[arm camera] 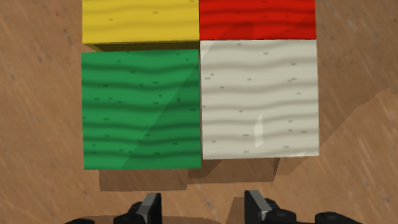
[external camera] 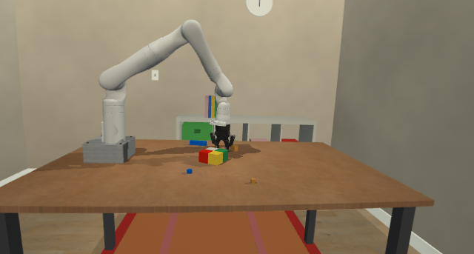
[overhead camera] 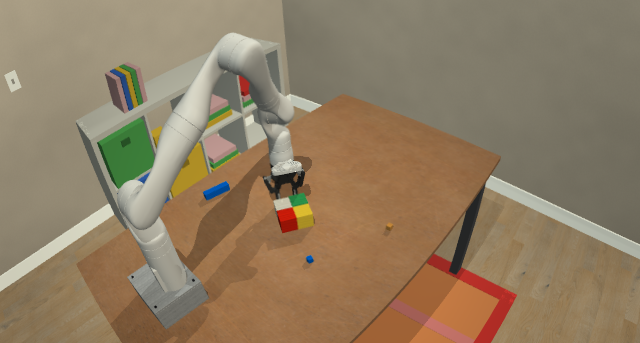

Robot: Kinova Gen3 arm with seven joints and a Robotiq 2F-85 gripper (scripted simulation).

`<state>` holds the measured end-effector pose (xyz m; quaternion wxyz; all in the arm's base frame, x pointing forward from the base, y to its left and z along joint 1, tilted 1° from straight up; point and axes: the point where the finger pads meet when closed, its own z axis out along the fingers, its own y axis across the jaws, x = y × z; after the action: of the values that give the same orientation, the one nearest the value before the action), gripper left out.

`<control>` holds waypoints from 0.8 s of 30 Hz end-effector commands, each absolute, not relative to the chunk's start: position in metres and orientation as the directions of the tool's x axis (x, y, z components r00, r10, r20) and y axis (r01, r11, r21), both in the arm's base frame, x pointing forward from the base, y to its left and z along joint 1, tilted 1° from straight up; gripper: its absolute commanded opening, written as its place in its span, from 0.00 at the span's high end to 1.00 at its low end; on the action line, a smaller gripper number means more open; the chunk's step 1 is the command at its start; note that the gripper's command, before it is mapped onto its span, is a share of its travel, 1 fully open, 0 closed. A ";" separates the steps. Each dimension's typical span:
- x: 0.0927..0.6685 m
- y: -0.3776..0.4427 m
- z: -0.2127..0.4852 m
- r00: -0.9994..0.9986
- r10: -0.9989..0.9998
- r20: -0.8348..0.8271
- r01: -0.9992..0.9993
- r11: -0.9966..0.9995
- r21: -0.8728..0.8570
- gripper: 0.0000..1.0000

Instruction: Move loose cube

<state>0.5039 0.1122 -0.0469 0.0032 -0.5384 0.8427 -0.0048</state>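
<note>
Looking down from above, we see our black two-finger gripper [overhead camera: 284, 187] hanging just behind the block of four wooden cubes on the brown wooden table [overhead camera: 400, 148]. Its fingers stand half spread with only bare table between them, pinching nothing.

The white wood-grain cube [arm camera: 259, 99] sits in the corner nearest the gripper, beside the green wood-grain cube [arm camera: 141, 108]. Its side face meets the green one along a straight seam, and its far face meets the red wood-grain cube [arm camera: 257, 19]. The yellow wood-grain cube [arm camera: 140, 21] fills the fourth corner, touching red but with a narrow gap to green. In the wrist view the green cube's near edge lies slightly closer to the fingers than the white cube's near edge, so the outline is not perfectly even there.

Elsewhere on the table we note a small blue cube [overhead camera: 309, 259], a small orange cube [overhead camera: 389, 226] and a blue cylinder [overhead camera: 216, 190] lying near the white shelf unit [overhead camera: 90, 120].
</note>
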 end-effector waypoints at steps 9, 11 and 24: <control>0.503 0.108 -0.046 -0.422 -0.907 -0.001 -0.907 0.422 -0.013 0.45; 0.503 0.108 -0.046 -0.422 -0.907 -0.001 -0.907 0.422 -0.013 0.45; 0.503 0.108 -0.046 -0.422 -0.907 -0.001 -0.907 0.422 -0.013 0.45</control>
<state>0.5023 0.1073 -0.0467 0.0031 -0.5378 0.8431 -0.0049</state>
